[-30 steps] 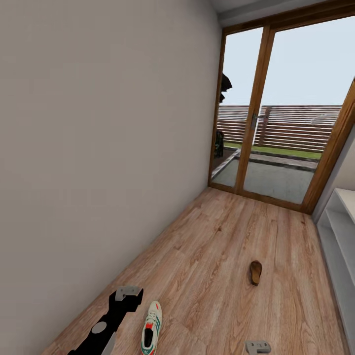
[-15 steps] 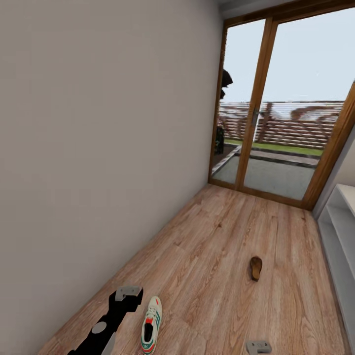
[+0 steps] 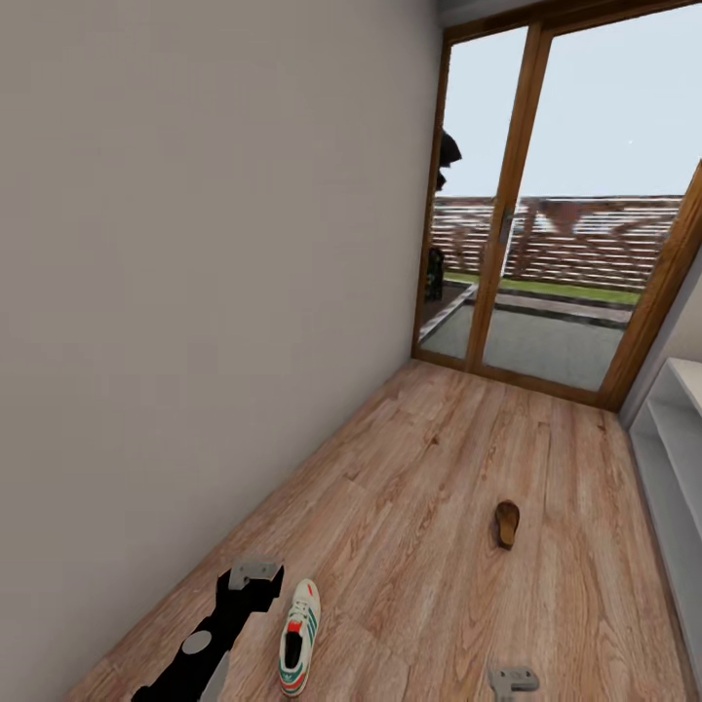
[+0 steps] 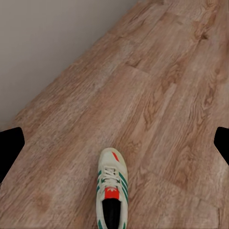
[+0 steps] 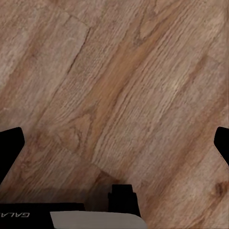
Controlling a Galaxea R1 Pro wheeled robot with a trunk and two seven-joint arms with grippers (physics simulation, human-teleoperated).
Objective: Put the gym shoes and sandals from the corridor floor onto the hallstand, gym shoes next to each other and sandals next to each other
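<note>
Corridor floor (image 3: 429, 468): one gym shoe (image 3: 298, 638) near the wall-side edge, just beside the spread-jawed empty left gripper (image 3: 252, 574); one sandal (image 3: 506, 524) mid-floor, well apart; right gripper (image 3: 513, 679) likewise spread, empty; hallstand (image 3: 673, 468) along the opposite edge.

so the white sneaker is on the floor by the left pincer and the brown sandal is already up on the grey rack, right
Not quite. The white sneaker does lie on the floor by the left pincer, but the brown sandal is on the floor too, well clear of the grey rack. The head view shows it.
</note>
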